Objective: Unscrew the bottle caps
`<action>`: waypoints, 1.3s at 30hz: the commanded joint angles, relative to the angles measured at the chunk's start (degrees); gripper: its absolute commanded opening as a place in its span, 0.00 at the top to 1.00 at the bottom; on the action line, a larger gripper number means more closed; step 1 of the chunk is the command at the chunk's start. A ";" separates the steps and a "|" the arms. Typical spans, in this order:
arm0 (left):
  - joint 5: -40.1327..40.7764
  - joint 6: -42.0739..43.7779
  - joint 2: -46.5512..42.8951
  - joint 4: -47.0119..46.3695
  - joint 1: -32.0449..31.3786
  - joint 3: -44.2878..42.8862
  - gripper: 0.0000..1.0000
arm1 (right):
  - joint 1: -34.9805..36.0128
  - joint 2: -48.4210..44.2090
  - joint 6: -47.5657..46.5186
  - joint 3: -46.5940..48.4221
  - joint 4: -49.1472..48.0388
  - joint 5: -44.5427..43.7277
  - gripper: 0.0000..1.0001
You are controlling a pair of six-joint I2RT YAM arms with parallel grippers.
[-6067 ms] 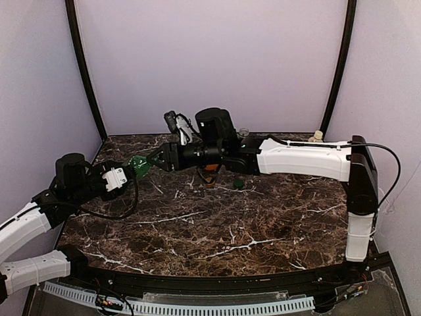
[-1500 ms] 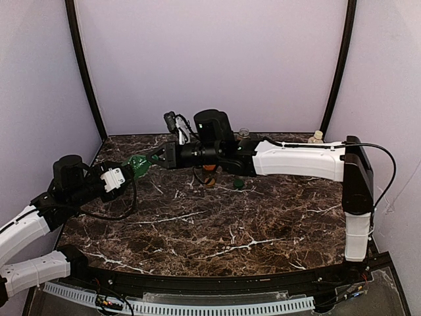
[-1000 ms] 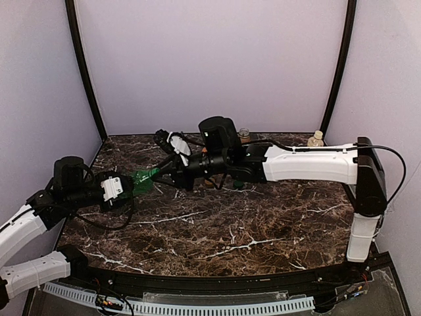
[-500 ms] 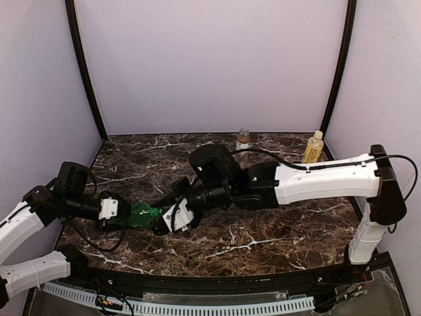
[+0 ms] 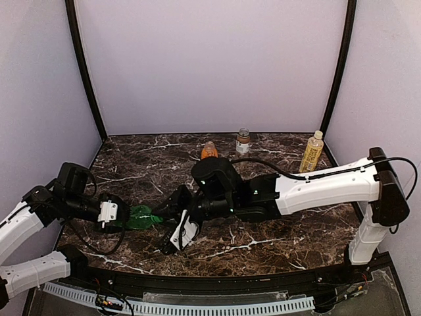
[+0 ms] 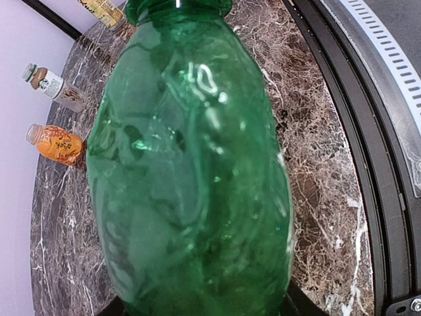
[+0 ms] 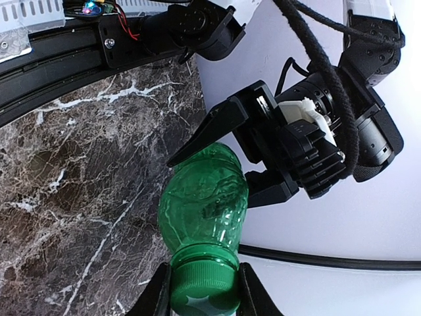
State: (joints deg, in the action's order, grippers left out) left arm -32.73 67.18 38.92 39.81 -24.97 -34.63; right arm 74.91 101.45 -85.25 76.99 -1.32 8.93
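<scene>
**Bottle and both grippers come down from the upper centre-left to the lower left of the top view.**

The green bottle (image 5: 139, 217) now lies sideways low in the frame. The left gripper (image 5: 120, 216) clamps its base and the right gripper (image 5: 160, 215) pinches the bright green cap (image 7: 204, 288). The right arm (image 5: 316, 187) has swung down across the middle. This leaves the orange bottle (image 5: 209, 150), brown bottle (image 5: 243, 140) and yellow bottle (image 5: 312, 151) in plain view at the back.

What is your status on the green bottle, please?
Left end effector gripping bottle body. Right end effector shut on cap, cap on neck. Other bottles stand behind, clear.
</scene>
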 commanded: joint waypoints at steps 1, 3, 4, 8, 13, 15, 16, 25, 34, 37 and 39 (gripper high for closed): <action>-4.06 0.29 -0.73 3.13 -0.42 -0.08 0.99 | -0.56 -1.85 1.49 -0.68 -8.75 -3.83 0.60; -3.75 -0.83 -0.84 1.77 -0.43 -0.08 0.99 | -0.56 -2.09 3.96 -0.91 -10.69 -3.84 0.43; -3.13 -1.22 -0.94 1.37 -0.43 0.03 0.99 | -0.56 -2.31 5.47 -1.02 -11.55 -3.85 0.38; 0.60 -5.25 -1.15 -3.09 -0.43 0.85 0.99 | -0.84 -4.36 12.37 -2.90 -14.40 -3.08 0.27; 9.66 -17.01 -1.89 -19.35 -0.43 3.14 0.99 | -1.89 -7.61 27.92 -5.47 -18.18 -2.34 0.02; 13.21 -19.31 -2.05 -24.85 -0.43 4.20 0.99 | -3.65 -8.35 39.10 -4.74 -18.07 -0.86 0.01; 15.09 -19.48 -2.08 -26.27 -0.38 4.94 0.99 | -5.37 -8.56 45.42 -4.10 -17.49 1.13 0.02; 31.76 -17.36 -1.20 -42.27 -0.43 8.53 0.99 | -14.16 -3.57 95.74 0.51 -21.06 12.23 0.06; 35.33 -11.85 -0.21 -44.22 -0.84 9.30 0.99 | -14.89 7.81 122.63 14.83 -11.78 8.03 0.31; 34.69 -11.74 -0.12 -44.15 -0.95 9.41 0.99 | -14.42 9.55 122.46 17.41 -10.78 6.89 0.32; 34.26 -11.74 -0.12 -43.93 -0.96 9.39 0.99 | -14.08 10.61 122.26 19.12 -9.03 6.04 0.35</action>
State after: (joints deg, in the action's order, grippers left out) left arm 1.32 54.46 38.79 -2.48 -25.63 -26.02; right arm 59.81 110.48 32.42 91.98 -12.01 16.97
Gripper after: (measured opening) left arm 0.557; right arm 0.677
